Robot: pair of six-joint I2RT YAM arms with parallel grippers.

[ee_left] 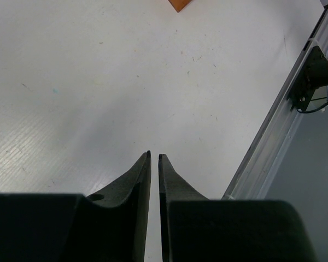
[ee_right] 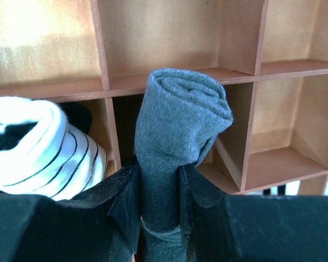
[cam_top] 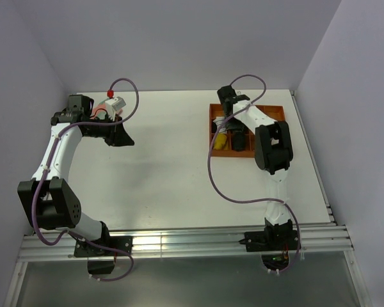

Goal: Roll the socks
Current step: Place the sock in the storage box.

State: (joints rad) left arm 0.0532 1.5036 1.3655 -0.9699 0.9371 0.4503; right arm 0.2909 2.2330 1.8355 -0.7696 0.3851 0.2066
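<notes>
The right gripper [ee_right: 159,188] is clamped on the rolled grey sock [ee_right: 183,117]. Its two black fingers [ee_right: 126,196] press the lower part of the roll from both sides. The coiled end of the roll stands up past the fingertips and faces the wooden organiser [ee_right: 169,76]. The roll sits in front of a near-row cell of the organiser, between that cell's dividers. Whether it is already inside the cell I cannot tell.

In the next cell to the left lies the striped sock [ee_right: 38,147], also rolled. It is white with thin black lines, and its black part shows at the left edge of the roll. The far row of organiser cells shows bare wood.

From the top camera, the right gripper [cam_top: 229,125] hangs over the left part of the organiser [cam_top: 278,112]. A yellow bundle [cam_top: 221,141] and a black bundle [cam_top: 240,142] sit in cells along the organiser's near side, the yellow one left of the black.

The left gripper [ee_left: 153,156] is well to the left of the organiser. Its jaws are drawn together to a thin slit with nothing between them, above the white table [ee_left: 126,82]. A corner of the organiser [ee_left: 179,4] shows at the top of the left wrist view, and an aluminium rail [ee_left: 273,131] runs down its right side.
</notes>
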